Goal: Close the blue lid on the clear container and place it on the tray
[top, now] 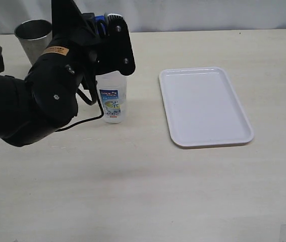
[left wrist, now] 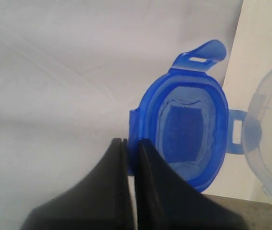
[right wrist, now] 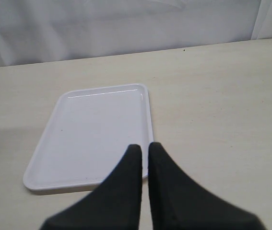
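Observation:
The clear container (top: 112,98) stands upright on the table left of the tray (top: 203,106), its label facing the camera. My left gripper (top: 113,30) hangs just above its mouth and hides it. In the left wrist view the left gripper (left wrist: 131,143) is shut on the rim of the blue lid (left wrist: 186,129), which shows its hollow side with its flaps spread. The container's clear rim (left wrist: 270,143) lies beside the lid, apart from it. A sliver of the blue lid (top: 100,21) peeks out behind the arm. My right gripper (right wrist: 145,147) is shut on nothing, short of the tray.
A tapered steel cup (top: 33,38) stands at the back left, behind my left arm. The left arm's dark bulk covers the table's left side. A pale curtain runs along the table's far edge.

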Controlling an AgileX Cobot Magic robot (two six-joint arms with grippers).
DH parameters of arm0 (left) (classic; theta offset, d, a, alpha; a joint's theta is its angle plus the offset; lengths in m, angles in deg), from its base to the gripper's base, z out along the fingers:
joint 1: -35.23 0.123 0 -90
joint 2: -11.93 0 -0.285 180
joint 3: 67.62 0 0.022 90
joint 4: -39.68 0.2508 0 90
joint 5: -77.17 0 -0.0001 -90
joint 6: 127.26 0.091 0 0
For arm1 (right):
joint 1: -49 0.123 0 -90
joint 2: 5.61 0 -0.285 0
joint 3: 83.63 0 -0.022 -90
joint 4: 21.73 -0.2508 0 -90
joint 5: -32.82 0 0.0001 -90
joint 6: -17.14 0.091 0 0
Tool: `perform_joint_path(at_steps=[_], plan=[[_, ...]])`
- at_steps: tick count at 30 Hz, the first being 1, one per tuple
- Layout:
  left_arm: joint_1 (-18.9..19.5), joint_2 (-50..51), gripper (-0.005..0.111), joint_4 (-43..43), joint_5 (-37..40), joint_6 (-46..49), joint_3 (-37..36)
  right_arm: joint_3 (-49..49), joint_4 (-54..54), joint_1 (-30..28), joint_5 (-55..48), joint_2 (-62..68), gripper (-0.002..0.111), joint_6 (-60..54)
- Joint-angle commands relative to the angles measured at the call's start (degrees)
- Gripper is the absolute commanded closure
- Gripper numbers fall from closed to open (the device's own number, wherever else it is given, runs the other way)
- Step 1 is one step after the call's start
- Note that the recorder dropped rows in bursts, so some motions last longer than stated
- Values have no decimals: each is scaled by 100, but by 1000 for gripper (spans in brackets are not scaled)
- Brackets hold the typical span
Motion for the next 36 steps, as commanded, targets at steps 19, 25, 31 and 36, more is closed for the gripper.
perform_joint_path(at_steps=[19, 25, 31, 36], plan=[[-249, -43, 107, -274, 196, 171, -14, 12, -21, -2, 1, -26, 104, 16], [-284, -43, 107, -356, 196, 171, -14, 12, -21, -2, 1, -26, 104, 16], [-284, -43, 107, -412, 246, 171, -14, 12, -21, -2, 1, -26, 104, 16], [-284, -43, 107, -379, 323, 171, -95, 12, -21, -2, 1, -26, 104, 16]])
